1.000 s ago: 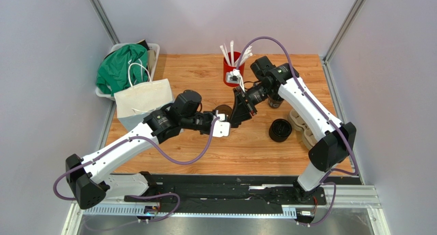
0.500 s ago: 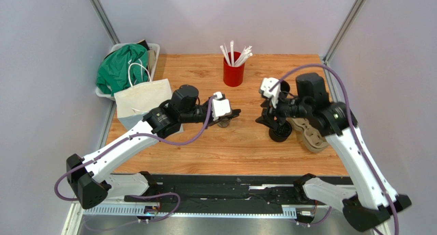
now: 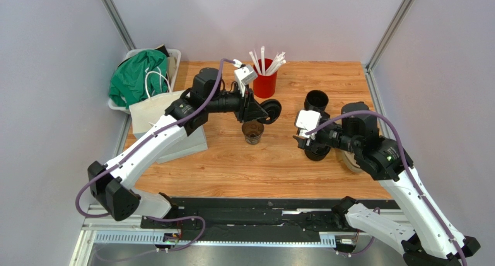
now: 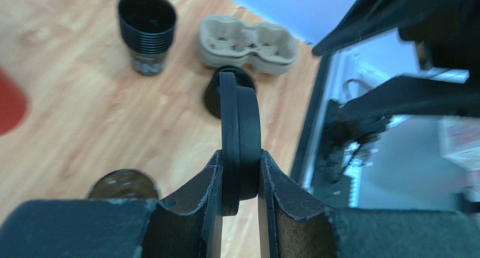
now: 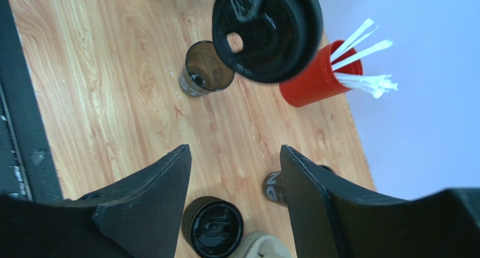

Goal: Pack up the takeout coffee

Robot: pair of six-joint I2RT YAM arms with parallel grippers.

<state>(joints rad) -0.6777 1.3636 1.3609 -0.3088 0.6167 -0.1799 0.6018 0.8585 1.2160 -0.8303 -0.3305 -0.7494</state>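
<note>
- The left gripper (image 4: 240, 162) is clenched on a round black lid (image 4: 239, 135), held on edge between the two pads in the middle of the left wrist view.
- From above, that lid (image 3: 269, 110) hangs upper centre, just below the red cup (image 3: 264, 84) of white straws (image 3: 262, 55).
- An open, empty cup (image 3: 253, 131) of see-through dark plastic stands on the wooden table (image 3: 232, 167) at centre frame, below and left of the lid, not touching it.
- The right gripper (image 5: 235, 157) is released, its fingers (image 5: 152, 196) part open with nothing held between them.
- A stack of black lids sits at the bottom edge of the right wrist view. Raised marks show on the top lid, but they cannot be read.
- Nested black cups (image 3: 316, 100) stand right of centre. White lettering on their side (image 5: 274, 185) is half hidden by a finger and cannot be read, and in the left wrist view the print is blurred.
- The open cup also bears pale print, too small to read.
- A brown pulp carrier (image 4: 248, 41) lies beside the stack of lids.
- A white paper bag (image 3: 160, 110) and a bin (image 3: 174, 56) of green cloth fill the upper left.
</note>
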